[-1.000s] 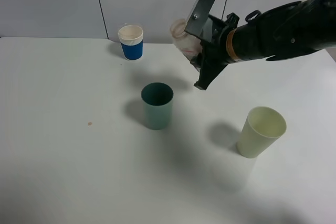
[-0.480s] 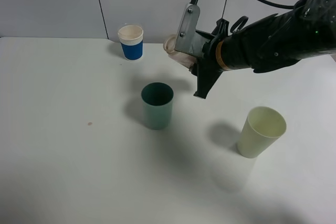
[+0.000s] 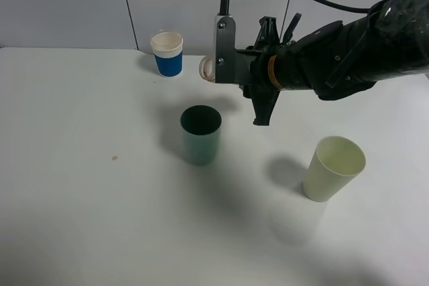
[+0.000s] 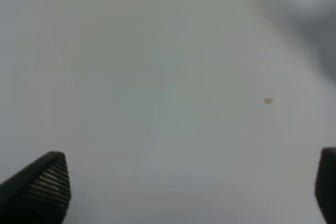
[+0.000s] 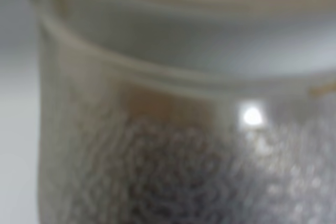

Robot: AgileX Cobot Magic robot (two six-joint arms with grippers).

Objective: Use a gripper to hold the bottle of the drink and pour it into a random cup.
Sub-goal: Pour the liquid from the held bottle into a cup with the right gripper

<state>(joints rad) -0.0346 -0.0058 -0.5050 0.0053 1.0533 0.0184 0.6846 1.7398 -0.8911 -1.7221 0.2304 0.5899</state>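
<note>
My right gripper [image 3: 247, 72] is shut on the bottle of the drink [image 3: 209, 68]. It holds the bottle on its side in the air, with the wide mouth pointing left. Most of the bottle's body is hidden behind the wrist camera bracket. In the right wrist view the bottle [image 5: 184, 129] fills the frame as a blurred clear wall. The teal-green cup [image 3: 200, 134] stands upright on the white table, below and slightly in front of the bottle's mouth. My left gripper [image 4: 190, 187] is open over bare table; only its two black fingertips [image 4: 50, 182] show.
A blue-sleeved white paper cup [image 3: 167, 53] stands at the back near the wall. A pale yellow-green tumbler [image 3: 333, 168] stands at the front right. A small brown speck [image 3: 114, 158] marks the table at left. The right arm's black cable loops above the wrist.
The right gripper has shifted left and rolled, tipping the bottle from a slant to nearly level. Its mouth now lies closer over the teal cup. The cups have not moved.
</note>
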